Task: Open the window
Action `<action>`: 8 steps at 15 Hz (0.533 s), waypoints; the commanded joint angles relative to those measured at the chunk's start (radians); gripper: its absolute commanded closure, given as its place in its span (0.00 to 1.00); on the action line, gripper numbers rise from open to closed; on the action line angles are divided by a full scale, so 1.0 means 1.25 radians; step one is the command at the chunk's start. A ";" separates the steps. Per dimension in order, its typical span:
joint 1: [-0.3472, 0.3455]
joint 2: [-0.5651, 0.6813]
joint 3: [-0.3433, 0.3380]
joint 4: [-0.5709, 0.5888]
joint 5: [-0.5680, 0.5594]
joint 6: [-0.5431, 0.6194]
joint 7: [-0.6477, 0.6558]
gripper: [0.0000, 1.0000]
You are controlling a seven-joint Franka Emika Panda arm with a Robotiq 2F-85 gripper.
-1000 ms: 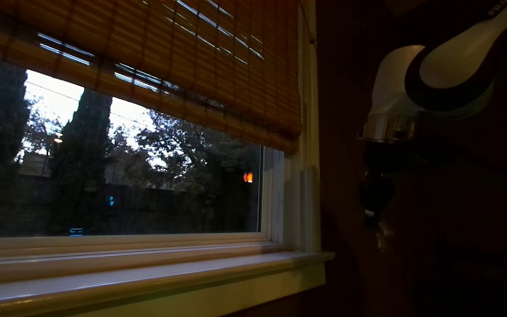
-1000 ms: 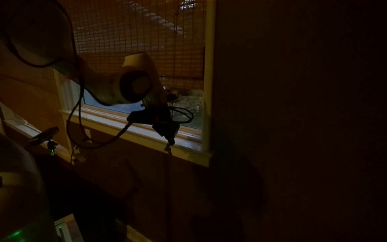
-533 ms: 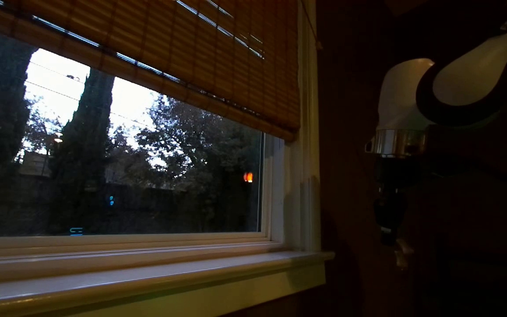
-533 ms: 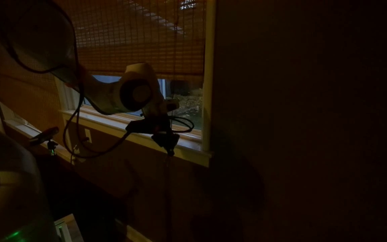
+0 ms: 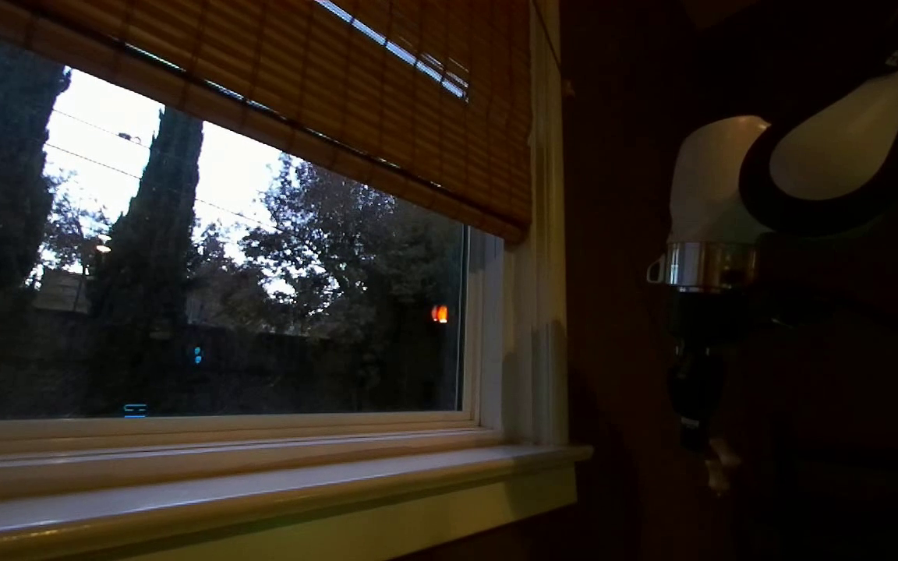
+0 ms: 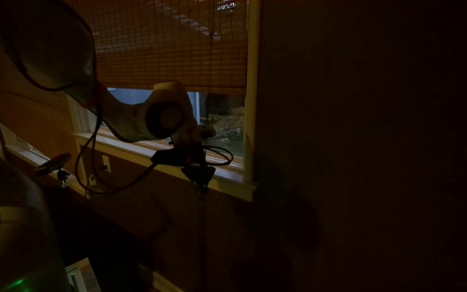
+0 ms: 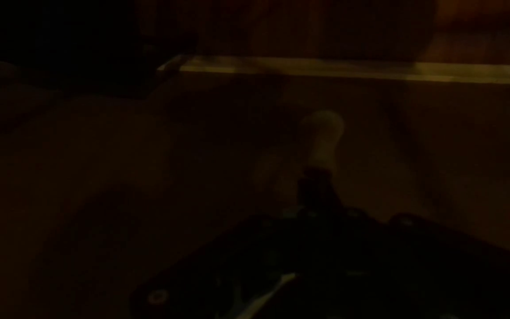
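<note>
The window has a pale frame and sill (image 5: 262, 487) and dark glass; it also shows behind my arm in an exterior view (image 6: 253, 89). Its reddish-brown slatted blind (image 5: 324, 93), also in an exterior view (image 6: 172, 67), hangs partly raised with the lower glass uncovered. A thin cord (image 6: 210, 61) hangs down the blind's front toward my hand. My gripper (image 7: 318, 186) points down, just below sill height, in both exterior views (image 5: 694, 440) (image 6: 203, 187). Its fingers are together on a pale knob-like pull (image 7: 326, 128), which sticks out past the tips (image 5: 718, 467). The wrist view is very dark.
A dark wall (image 6: 359, 142) stands right of the window. A black cable loop (image 6: 108, 190) hangs from my arm. A small camera on a stand (image 6: 54, 164) and a second covered window (image 6: 31, 109) are at the left. A pale baseboard (image 7: 326, 68) runs along the floor.
My gripper has moved down with the pale pull. The blind's lower edge has risen, baring more glass. The movement is smaller in the last half second.
</note>
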State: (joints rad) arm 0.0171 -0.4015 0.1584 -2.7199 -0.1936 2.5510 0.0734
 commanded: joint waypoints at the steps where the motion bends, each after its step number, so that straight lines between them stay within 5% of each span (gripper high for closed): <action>1: -0.007 0.052 -0.002 -0.075 -0.023 0.005 0.005 0.99; 5: 0.020 0.069 -0.022 -0.070 0.018 0.024 -0.027 0.99; 7: 0.025 0.081 -0.026 -0.073 0.021 0.053 -0.028 0.71; 8: 0.016 0.154 -0.021 -0.024 0.009 0.045 -0.020 0.65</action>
State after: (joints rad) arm 0.0376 -0.3685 0.1446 -2.7526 -0.1861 2.5650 0.0602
